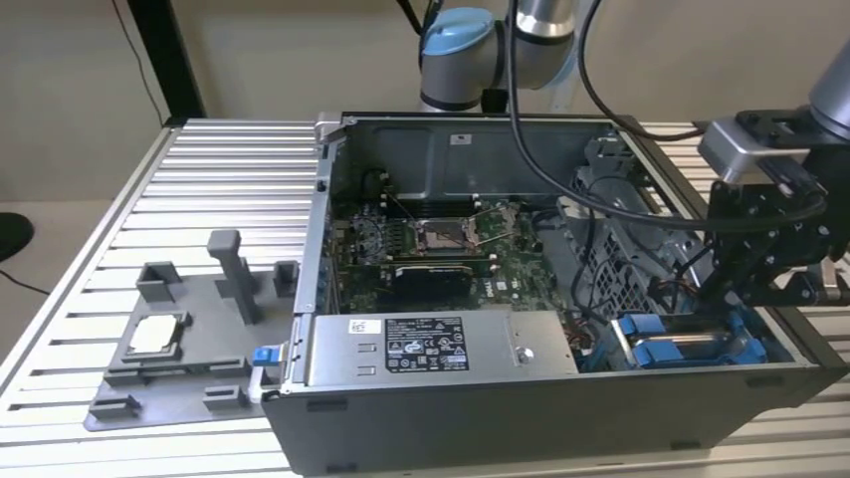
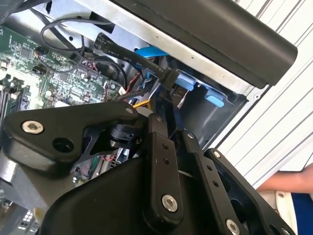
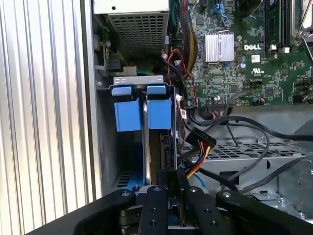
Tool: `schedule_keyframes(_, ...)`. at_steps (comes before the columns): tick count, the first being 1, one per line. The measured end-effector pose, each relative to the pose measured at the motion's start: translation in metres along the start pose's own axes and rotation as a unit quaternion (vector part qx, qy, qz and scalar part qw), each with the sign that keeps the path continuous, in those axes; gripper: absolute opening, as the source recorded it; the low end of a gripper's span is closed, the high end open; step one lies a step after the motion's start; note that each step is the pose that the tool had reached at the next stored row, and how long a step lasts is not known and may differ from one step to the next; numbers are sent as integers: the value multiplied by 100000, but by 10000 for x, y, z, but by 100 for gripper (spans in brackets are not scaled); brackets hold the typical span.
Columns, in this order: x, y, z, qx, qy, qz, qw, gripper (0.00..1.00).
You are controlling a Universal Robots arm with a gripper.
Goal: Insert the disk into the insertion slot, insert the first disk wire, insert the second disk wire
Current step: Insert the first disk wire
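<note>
Matt black gripper against the dark grey steel computer case. Inside, the green printed circuit board is patterned with fine pale tracks and black chips. The bright blue plastic carrier frames have silver metal between them. The pale grey metal power-supply box carries a white label printed in black. In the first wrist view, the bundle of thin wires is yellow, orange, red and black, and the small finned metal heat sink is striped silver. Parallel ribs stripe the silver-grey aluminium table, and the plastic fixture tray is plain mid-grey. The rounded joint cap on the silver arm is pale blue.
</note>
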State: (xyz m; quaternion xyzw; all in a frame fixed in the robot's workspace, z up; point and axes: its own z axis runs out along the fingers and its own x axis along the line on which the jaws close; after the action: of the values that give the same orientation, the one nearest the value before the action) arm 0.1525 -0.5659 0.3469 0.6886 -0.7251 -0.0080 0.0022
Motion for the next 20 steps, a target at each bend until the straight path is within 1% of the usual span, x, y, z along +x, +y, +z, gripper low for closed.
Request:
schedule_keyframes(8, -1, -11, 33, -6, -23, -588, 99998, 0)
schedule_keyframes(16, 0, -12, 54, -58, -240, -785, 99997, 0)
schedule_keyframes(20, -1, -11, 57, -58, -257, -771, 99997, 0)
